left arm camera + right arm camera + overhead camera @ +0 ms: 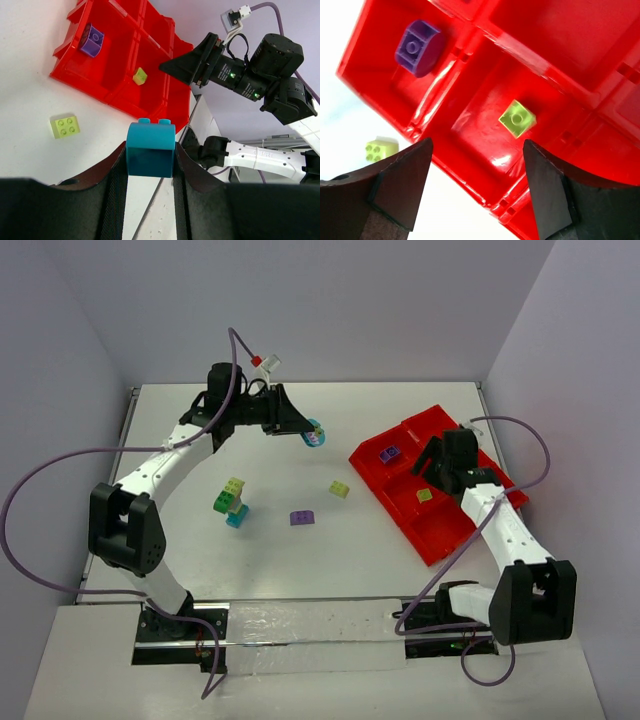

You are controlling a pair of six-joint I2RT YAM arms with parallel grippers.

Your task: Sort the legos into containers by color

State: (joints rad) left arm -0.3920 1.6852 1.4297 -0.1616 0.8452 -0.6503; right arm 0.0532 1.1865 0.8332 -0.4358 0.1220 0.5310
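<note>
Teal brick [150, 150], rigid, light, slick-sided, sits pinched across its flat side faces by left gripper [150, 162]; right gripper [476, 150] gapes empty over red tray [470, 165].

The flat white desk [330, 570] holds four things. A flat bright red plastic tray [440, 535] with square boxes lies on the right side of the desk, turned at a slant. Near the middle lies a small pale yellow-green plastic brick [339, 489], close to the tray but not touching it. A small purple plastic brick [302, 518] lies a bit nearer and to the left. Further left is a short stack of plastic bricks [232, 502], pale yellow, green and teal, stuck together. These three all lie apart from each other.
</note>
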